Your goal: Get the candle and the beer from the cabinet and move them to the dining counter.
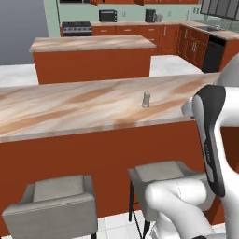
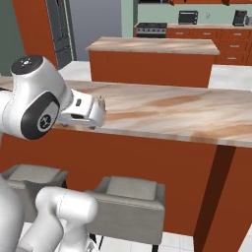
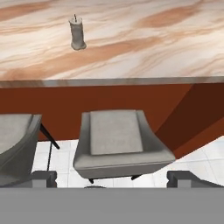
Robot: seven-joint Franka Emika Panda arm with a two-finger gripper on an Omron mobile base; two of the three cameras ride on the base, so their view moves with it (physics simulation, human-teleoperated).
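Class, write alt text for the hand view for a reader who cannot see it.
A small grey candle stands upright on the marbled dining counter. Below the counter's edge, two grey stools sit on a white tiled floor against its red-brown base.

No lettering, label, brand mark, number or sign can be read anywhere in these views. The small pale grey stubby candle [image 3: 77,33] in the upper left of the hand view carries no print, and the long beige-brown marbled stone counter top [image 1: 70,109] across the middle of the left base view shows only veining.
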